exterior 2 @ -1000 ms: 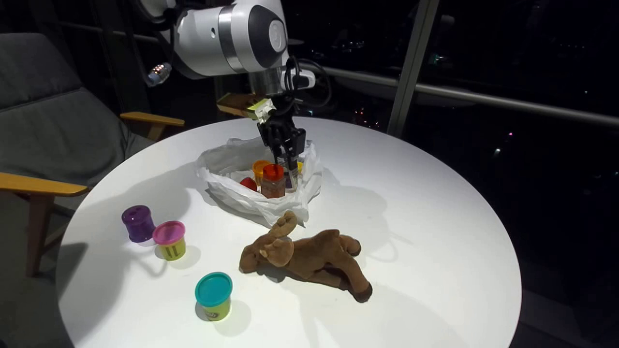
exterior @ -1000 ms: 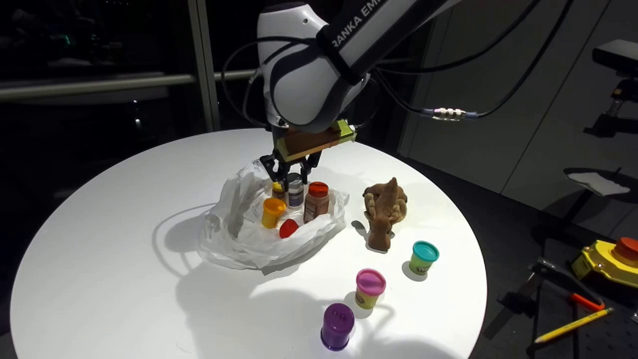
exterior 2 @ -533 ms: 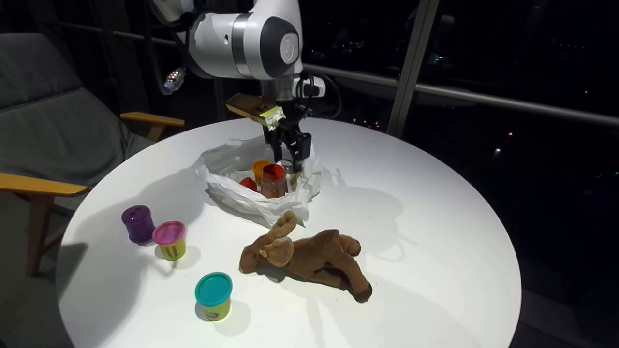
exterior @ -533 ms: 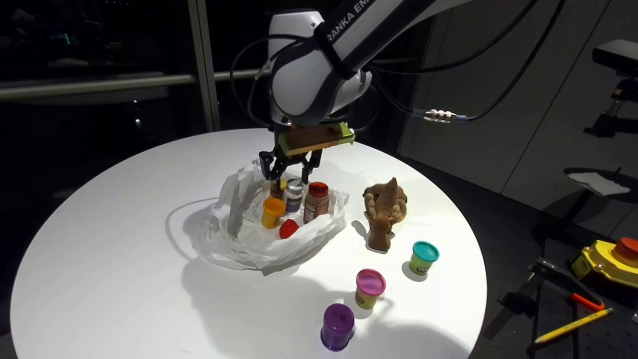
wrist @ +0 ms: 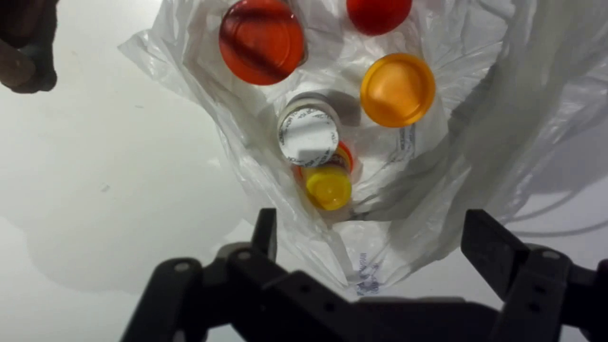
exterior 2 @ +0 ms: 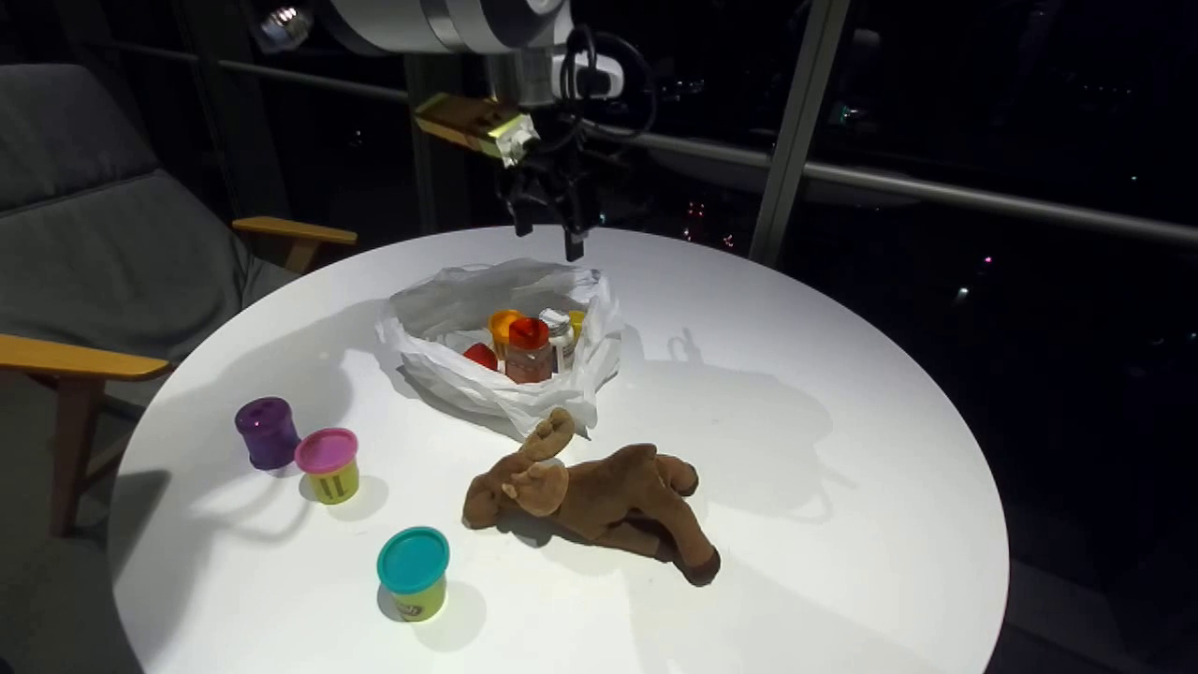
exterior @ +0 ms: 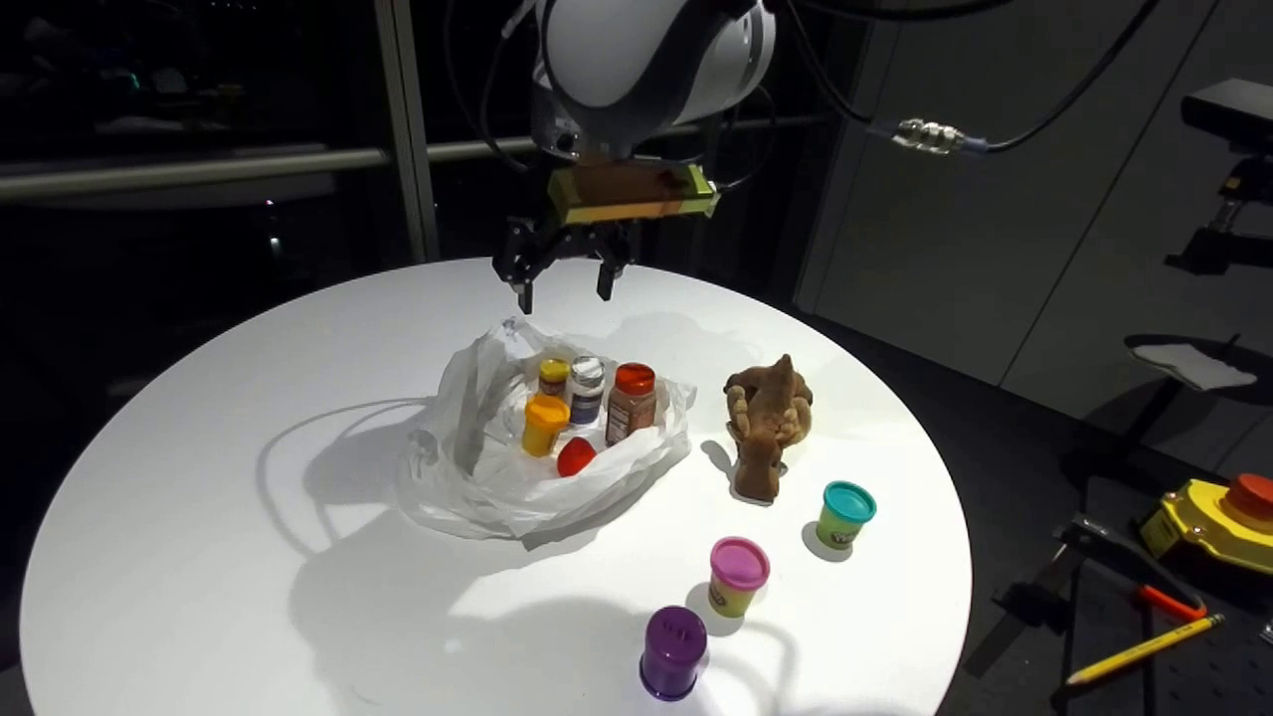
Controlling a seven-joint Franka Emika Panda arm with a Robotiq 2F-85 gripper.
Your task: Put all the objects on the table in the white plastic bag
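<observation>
The white plastic bag (exterior: 465, 492) lies spread open on the round table. Inside it are a white-topped bottle (exterior: 588, 388), a yellow-capped jar (wrist: 328, 189), an orange tub (wrist: 398, 90), a red-lidded jar (exterior 2: 530, 360) and a small red object (exterior: 576, 456). Above the bag's far end hangs my gripper (exterior: 565, 291), its fingers wide apart with nothing between them. Outside the bag, on the table, are a brown plush moose (exterior 2: 599, 496), a teal-lidded tub (exterior 2: 415, 573), a pink-lidded tub (exterior: 737, 577) and a purple container (exterior: 674, 651).
The table (exterior: 199, 477) has a round edge, with windows behind. Beside it stand an armchair (exterior 2: 84, 234) and a dark side surface carrying a yellow box with a red button (exterior: 1218, 522) and a pencil (exterior: 1144, 648).
My gripper has opened and let go of the white-topped bottle, which now stands in the bag. The arm has risen well clear of it. The things on the table have stayed put.
</observation>
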